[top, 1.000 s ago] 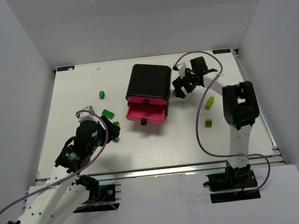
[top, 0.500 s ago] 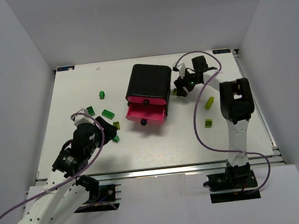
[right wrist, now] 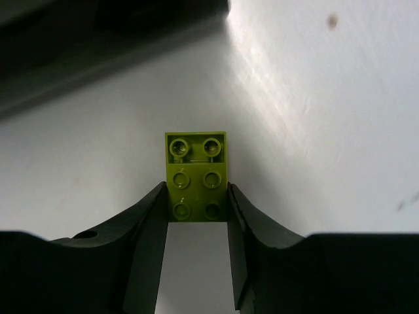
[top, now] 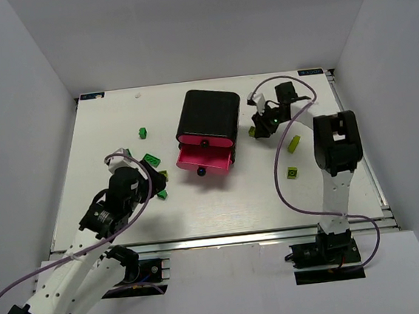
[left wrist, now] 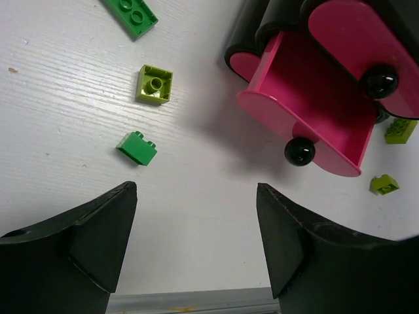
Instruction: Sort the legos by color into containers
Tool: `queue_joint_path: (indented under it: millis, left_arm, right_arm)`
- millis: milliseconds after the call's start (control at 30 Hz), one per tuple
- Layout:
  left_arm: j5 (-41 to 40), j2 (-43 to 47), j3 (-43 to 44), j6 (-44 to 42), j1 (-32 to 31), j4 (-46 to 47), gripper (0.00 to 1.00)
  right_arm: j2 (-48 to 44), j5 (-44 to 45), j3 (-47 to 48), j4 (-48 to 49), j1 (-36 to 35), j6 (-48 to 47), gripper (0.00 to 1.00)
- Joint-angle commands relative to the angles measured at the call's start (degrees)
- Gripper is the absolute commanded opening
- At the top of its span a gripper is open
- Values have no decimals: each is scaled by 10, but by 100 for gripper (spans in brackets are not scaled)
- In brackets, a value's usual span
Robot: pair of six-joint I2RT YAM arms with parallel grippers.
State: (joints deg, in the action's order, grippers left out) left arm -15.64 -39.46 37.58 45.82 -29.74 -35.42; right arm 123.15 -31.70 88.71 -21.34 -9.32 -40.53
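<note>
Jaws at right have closed on lime lego [right wrist: 196, 173].

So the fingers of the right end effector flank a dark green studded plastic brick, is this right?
No: the fingers of the right end effector flank a yellow-green studded plastic brick, not a dark green one. The right wrist view shows it.

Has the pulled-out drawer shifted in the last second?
No. In the top view the pulled-out drawer juts out from the black casing just as far as before.
</note>
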Motion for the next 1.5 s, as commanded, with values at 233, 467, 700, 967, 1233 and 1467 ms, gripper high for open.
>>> queue_joint_path:
  millis: [233, 467, 700, 967, 1233, 1467]
  left_arm:
    - [-24, -90, 34, -73, 1, 47, 86]
    - [-54, -181, 90, -150, 1, 18, 85]
    - [-56, -167, 80, -145, 1, 17, 85]
    - [-48, -116, 36, -108, 1, 25, 85]
    - [-48, -123, 37, -116, 1, 31, 85]
    - [-42, -142, 37, -130, 1, 49, 85]
  right_arm:
    - [-302, -178, -71, -228, 4, -180, 0]
    - [-350, -153, -65, -182, -131, -102, 0]
    - [-323, -24, -62, -85, -221, -25, 3]
    - [-302, 66, -71, -72, -275, -17, 10]
    - [-284, 139, -81, -40, -312, 21, 38]
    - [-286, 156, -85, -46, -315, 27, 53]
